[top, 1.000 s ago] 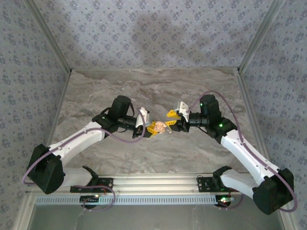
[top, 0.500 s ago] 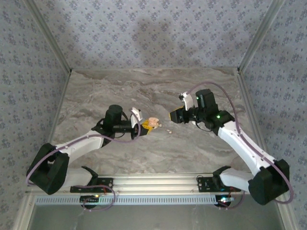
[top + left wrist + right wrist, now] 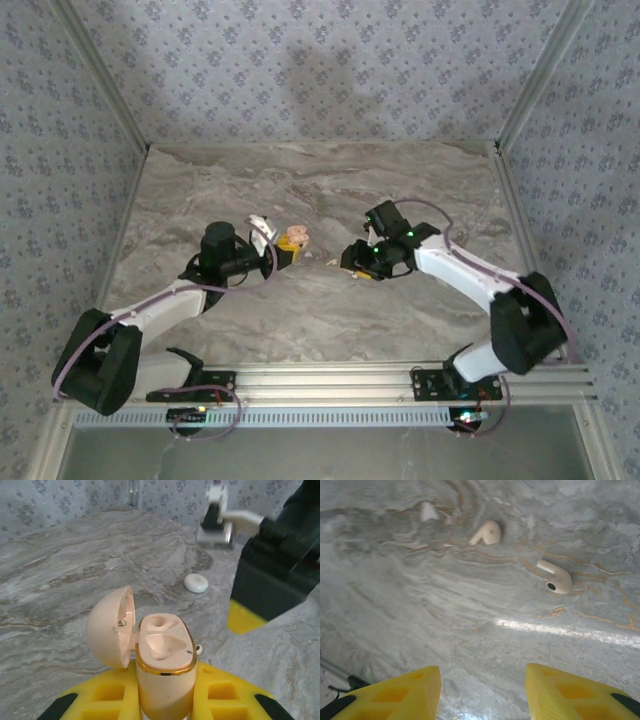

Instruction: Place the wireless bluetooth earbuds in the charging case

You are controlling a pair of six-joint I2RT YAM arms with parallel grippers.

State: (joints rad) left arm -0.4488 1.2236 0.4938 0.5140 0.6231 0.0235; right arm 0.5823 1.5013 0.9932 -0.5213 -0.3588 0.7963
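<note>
Grey-veined marble bench [image 3: 300, 180], walled by pale floral wallpaper [image 3: 300, 60] with metal corner posts [image 3: 105, 80], left hand [image 3: 282, 252] left of centre clamped on the open charging case [image 3: 165, 665], right hand [image 3: 482, 687] spread open over two white earbuds [image 3: 487, 532] lying apart on bare bench, upper frame

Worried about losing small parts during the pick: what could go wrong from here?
1. The farther earbud and the nearer earbud lie flat on the smooth marble table, small beside the open right gripper; a pinch might skid or flick one away.
2. The charging case stands in the left gripper, sockets empty, lid hinged open; an earbud brought at a wrong angle may not seat, or may bump the lid.
</note>
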